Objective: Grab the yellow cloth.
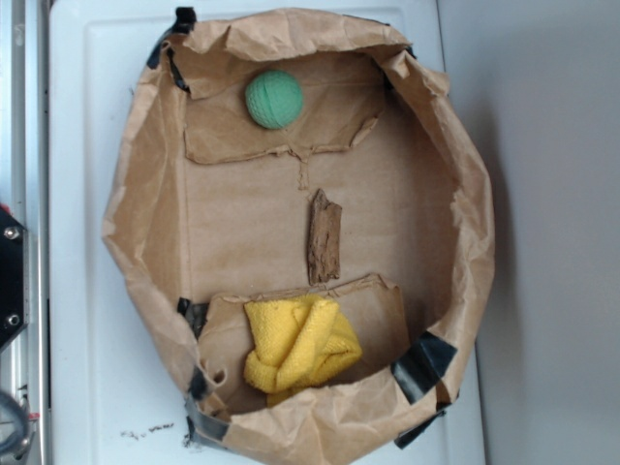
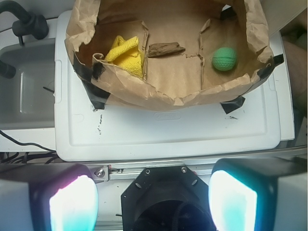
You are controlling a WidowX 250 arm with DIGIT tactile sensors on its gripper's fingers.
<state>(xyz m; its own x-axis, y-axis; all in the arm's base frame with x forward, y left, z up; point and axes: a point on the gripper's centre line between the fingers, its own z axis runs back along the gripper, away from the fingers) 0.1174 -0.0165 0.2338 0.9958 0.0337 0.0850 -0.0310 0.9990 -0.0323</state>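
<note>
The yellow cloth (image 1: 300, 341) lies bunched in the near end of a shallow brown paper bag (image 1: 145, 174). In the wrist view the yellow cloth (image 2: 126, 55) shows at the upper left, inside the bag (image 2: 159, 96). My gripper (image 2: 153, 190) is open, its two fingers spread wide at the bottom of that view with nothing between them. It hangs over the black robot base, well back from the bag and the cloth. The exterior view does not show the gripper.
A green dimpled ball (image 1: 274, 99) (image 2: 224, 58) rests at the bag's far end. A brown wood piece (image 1: 325, 237) (image 2: 166, 49) lies in the middle. The bag stands on a white plastic lid (image 2: 168, 130). A grey tub (image 2: 24, 91) sits beside the lid.
</note>
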